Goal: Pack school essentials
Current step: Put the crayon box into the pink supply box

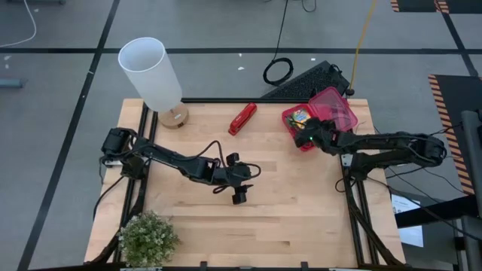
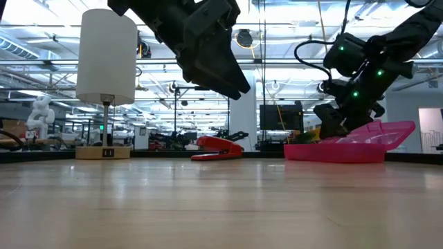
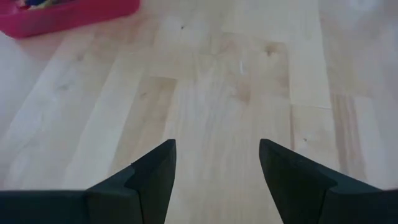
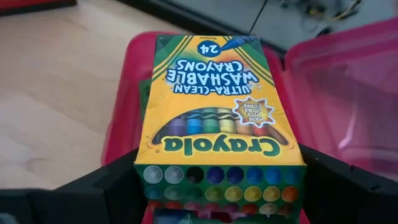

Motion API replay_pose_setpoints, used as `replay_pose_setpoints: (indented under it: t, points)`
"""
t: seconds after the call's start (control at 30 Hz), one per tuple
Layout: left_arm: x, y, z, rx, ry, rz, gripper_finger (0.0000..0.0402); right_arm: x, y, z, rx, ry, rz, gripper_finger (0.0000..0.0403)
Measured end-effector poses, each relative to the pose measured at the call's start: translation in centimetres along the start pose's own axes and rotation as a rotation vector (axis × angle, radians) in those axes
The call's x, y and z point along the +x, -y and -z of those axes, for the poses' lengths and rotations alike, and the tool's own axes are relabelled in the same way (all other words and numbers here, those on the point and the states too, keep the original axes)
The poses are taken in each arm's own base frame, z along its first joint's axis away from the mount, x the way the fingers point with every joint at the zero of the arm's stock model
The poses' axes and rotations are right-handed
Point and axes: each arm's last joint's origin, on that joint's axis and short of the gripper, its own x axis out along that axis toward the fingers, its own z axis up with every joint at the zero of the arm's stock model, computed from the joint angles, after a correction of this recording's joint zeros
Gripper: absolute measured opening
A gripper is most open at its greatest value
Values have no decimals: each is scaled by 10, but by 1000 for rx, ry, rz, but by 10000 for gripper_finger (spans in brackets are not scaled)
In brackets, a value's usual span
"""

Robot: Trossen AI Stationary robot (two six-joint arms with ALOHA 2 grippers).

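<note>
Surface: pale wood table (image 1: 301, 218) in an open lab hall; lamp (image 1: 151, 74) at the far left corner, potted plant (image 1: 147, 238) at the near left corner.
Landmark: pink box (image 1: 295, 114), far right part of the table, clear lid (image 1: 337, 107) hinged open on the side away from the lamp.
Right gripper (image 4: 221, 177): directly over the pink box, fingers closed on the sides of the crayon box (image 4: 219, 102), which is held lengthwise above the box's opening.
Crayon box state: closed end faces the wrist camera, printed crayon tips visible; it looks part way down into the pink box, not released. Whether it touches the bottom, cannot tell.
Other contents: coloured items already under it in the pink box, too hidden to name.
Left gripper (image 3: 216, 163): well away from the pink box, hovering over bare wood near table centre, fingers part open, holding nothing.
Stapler (image 1: 242, 117): red, beside the pink box on the lamp side, untouched.
Risk 1: crayon box lands on the items underneath, sits high or tilted, lid then won't close.
Risk 2: near end tips down on release, crayon box slides out.
Risk 3: fingers catch the pink wall on opening and drag the light box across the table.
</note>
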Motion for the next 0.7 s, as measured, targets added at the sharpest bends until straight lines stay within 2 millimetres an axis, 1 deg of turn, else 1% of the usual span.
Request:
replay_pose_setpoints:
  t: [0.13, 0.2, 0.4, 0.6, 0.7]
  points:
    - [2, -7, -2, 21, 4, -9, 234, 3, 3, 1, 18, -53, -49, 331]
    - [3, -11, -4, 26, 16, -14, 234, 3, 4, 2, 20, -65, -42, 337]
    - [7, -27, -10, 52, 29, 18, 234, 3, 3, 2, 21, -71, -58, 364]
    - [11, -46, -12, 32, 17, 34, 234, 3, 3, 1, 1, -55, -60, 395]
    - [12, -52, -13, 39, 16, 28, 234, 0, 4, -3, -15, -25, -58, 398]
